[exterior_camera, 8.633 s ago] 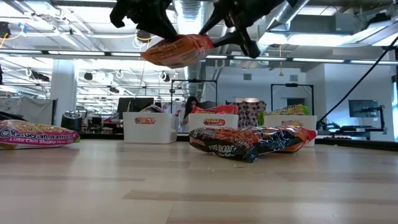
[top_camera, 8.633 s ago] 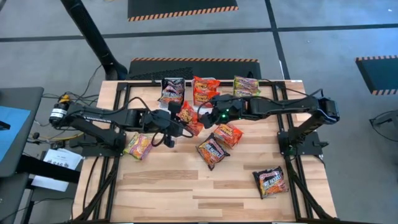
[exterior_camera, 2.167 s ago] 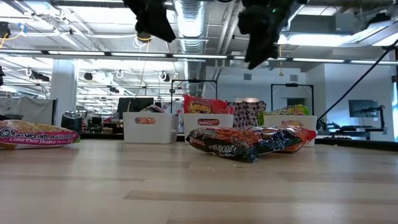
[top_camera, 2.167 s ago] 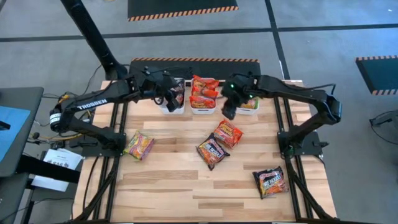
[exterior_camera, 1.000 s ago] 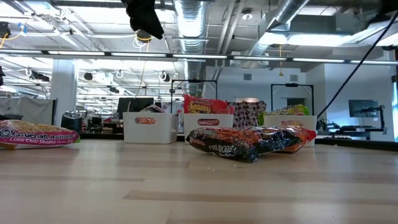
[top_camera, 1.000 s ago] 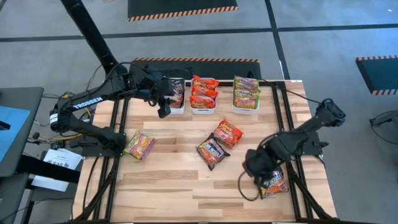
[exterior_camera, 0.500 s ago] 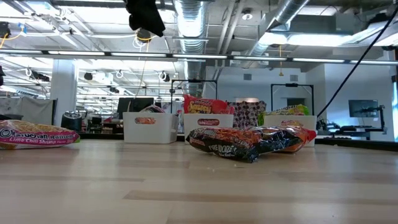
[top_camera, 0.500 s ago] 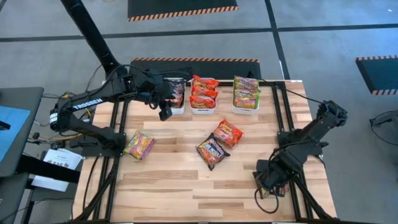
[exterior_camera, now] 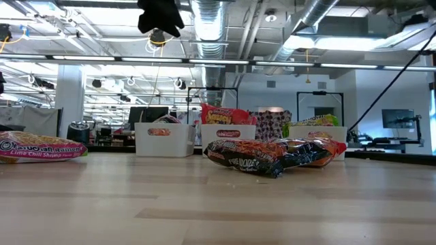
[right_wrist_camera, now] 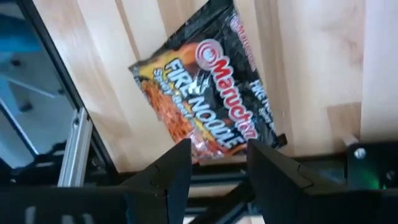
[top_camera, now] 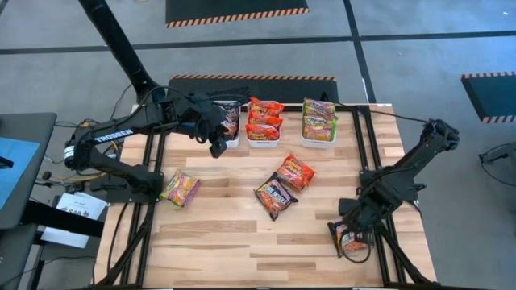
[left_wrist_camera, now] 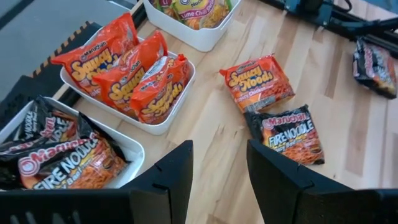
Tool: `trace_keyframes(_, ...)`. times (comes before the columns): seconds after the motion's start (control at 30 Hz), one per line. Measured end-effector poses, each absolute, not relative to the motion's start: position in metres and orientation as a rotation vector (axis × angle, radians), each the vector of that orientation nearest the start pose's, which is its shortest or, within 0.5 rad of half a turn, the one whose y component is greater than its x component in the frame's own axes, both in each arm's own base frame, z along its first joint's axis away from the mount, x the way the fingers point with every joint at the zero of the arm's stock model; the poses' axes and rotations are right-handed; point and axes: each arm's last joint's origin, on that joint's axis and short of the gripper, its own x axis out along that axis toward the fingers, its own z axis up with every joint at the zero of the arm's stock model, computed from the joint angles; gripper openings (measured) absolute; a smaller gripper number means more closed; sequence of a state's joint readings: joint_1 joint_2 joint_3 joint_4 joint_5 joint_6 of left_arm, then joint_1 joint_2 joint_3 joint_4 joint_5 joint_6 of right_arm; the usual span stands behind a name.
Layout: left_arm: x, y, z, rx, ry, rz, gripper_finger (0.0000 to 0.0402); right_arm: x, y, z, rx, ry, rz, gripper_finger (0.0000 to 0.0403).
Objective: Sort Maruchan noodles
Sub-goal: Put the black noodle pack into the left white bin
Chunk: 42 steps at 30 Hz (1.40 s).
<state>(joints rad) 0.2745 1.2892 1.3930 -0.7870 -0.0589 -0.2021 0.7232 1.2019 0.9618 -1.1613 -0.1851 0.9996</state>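
Observation:
Three white bins stand in a row at the far edge. The left bin holds dark Maruchan noodles, the middle bin orange ones and the right bin green ones. Loose packets lie flat on the table: a pink-and-green one at the left, then a dark one and an orange one mid-table. Another dark packet lies at the near right corner. My right gripper hangs open over this packet's edge. My left gripper hovers open and empty just in front of the left bin.
Black frame rails run along the table's right side, close to the corner packet, and more rails run along the left side. Bare wood spreads across the near half. The low view shows the room beyond the bins.
My right gripper has swung from in front of the middle bin toward the near right corner. It now stands over the dark packet there. The packet has stayed flat where it was.

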Motion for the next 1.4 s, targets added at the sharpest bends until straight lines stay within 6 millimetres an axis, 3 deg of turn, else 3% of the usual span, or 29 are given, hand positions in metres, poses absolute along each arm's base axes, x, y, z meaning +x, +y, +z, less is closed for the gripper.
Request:
trace_keyframes(0.23,0.252,0.069,0.379,-0.328,0.643,0.400,0.0138,0.131,0.111,0.239,0.419,1.518,0.044,0.0181)
trace_keyframes(0.47,0.252,0.066,0.379,-0.359,0.639,0.408,0.0138,0.134,0.109,0.224,0.469,1.506,0.097,0.0181)
trace_keyframes(0.67,0.253,0.065,0.379,-0.376,0.636,0.412,0.0138,0.142,0.119,0.222,0.502,1.487,0.177,0.0190)
trace_keyframes(0.9,0.252,0.065,0.379,-0.396,0.632,0.418,0.0138,0.142,0.141,0.202,0.403,1.594,0.186,0.0239)
trace_keyframes(1.4,0.258,0.067,0.374,-0.394,0.656,0.434,0.0138,0.155,0.159,0.154,0.323,1.777,0.001,0.0256)
